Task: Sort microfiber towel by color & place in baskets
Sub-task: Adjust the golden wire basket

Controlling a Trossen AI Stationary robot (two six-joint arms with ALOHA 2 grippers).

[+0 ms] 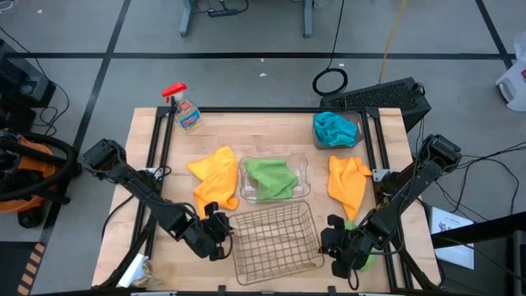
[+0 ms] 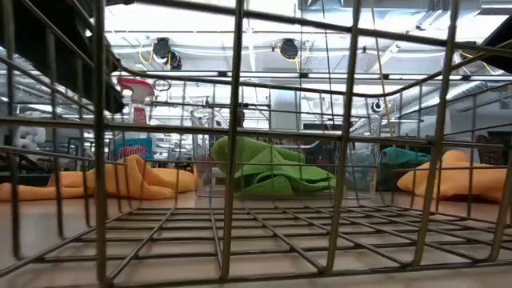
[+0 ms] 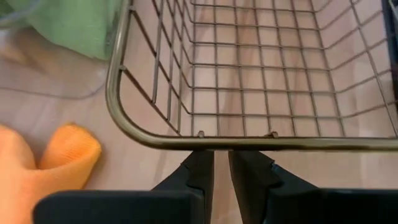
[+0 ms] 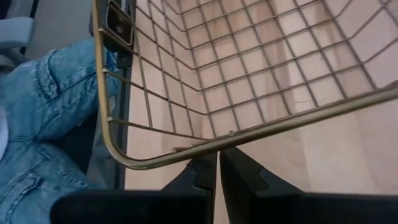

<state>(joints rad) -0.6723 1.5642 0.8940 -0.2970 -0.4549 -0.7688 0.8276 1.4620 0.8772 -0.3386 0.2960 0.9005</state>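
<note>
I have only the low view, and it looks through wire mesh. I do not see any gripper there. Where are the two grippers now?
Observer: The left gripper is at the left rim of the wire basket. The right gripper is at its right rim.
Operator: Do they hold something?
Observer: Yes. In both wrist views the fingers are closed at the rim, and the left ones grip the basket.
Operator: Is the teal towel inside a basket?
Observer: Yes, the teal towel lies in the brown-tinted basket on the table's right side.
</note>
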